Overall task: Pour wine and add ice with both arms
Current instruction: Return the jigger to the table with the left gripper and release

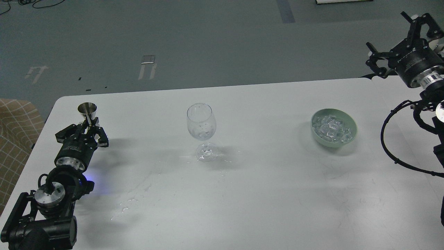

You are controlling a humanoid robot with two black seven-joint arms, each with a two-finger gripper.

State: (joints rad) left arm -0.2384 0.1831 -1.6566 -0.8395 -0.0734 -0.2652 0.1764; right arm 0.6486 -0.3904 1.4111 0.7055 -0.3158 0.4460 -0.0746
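Observation:
A clear stemmed wine glass (201, 125) stands upright at the table's middle, with something clear and glittering in its bowl. The ice (333, 128) is a heap of clear cubes in a pale green bowl (351, 138) to the right. My left gripper (89, 125) is low over the table's left side, shut on a small steel measuring cup (87, 109) that stands upright. My right gripper (395, 40) is open and empty, high past the table's far right corner, well above and right of the bowl.
The white table (277, 191) has spilled drops (128, 203) at the front left and around the glass's foot. A chequered tan cloth (14, 132) lies off the left edge. Black cables (392, 146) hang from my right arm.

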